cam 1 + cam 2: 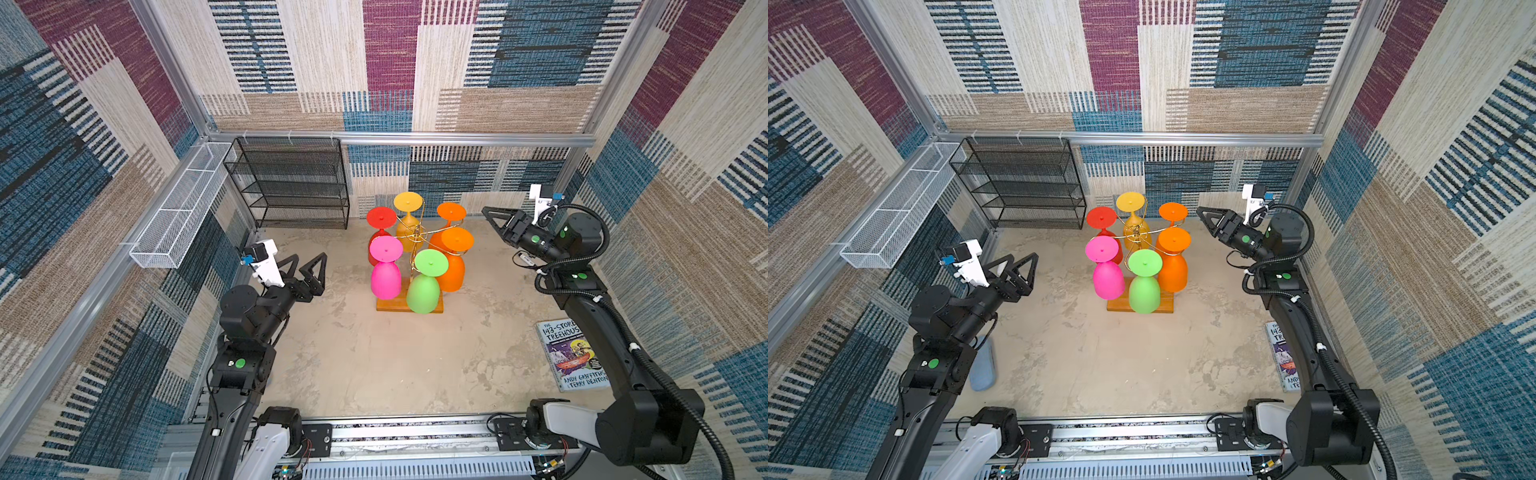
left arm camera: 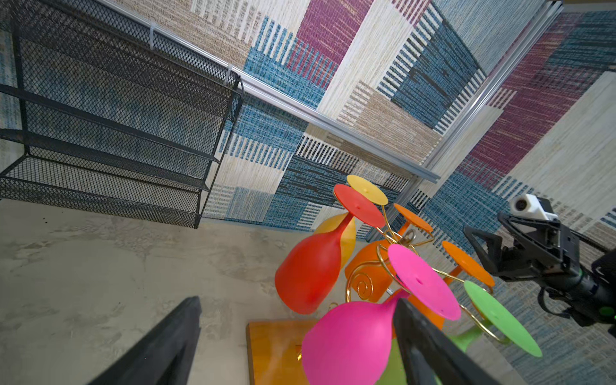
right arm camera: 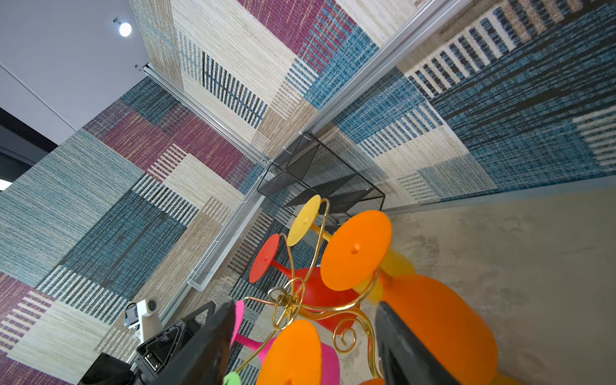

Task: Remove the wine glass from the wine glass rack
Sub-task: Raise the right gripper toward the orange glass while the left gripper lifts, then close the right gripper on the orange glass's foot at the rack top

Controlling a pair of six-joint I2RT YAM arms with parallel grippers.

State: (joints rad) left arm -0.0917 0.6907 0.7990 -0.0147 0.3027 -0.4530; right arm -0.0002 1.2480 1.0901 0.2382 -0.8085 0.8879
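Tabletop (image 1: 374, 365): rack (image 1: 392, 306) just beside right gripper (image 1: 489, 215)

A black mesh shelf unit (image 1: 291, 183) stands well beyond the left fingers (image 1: 323, 259), white wire basket (image 1: 178, 216) beside it (wall-mounted); a book (image 1: 575, 357) lies well short of the right fingers (image 1: 488, 212).

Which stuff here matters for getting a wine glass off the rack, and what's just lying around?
For the job: rack, the glasses hanging on it, left gripper, right gripper.
Lying about: black shelf, white basket, book.
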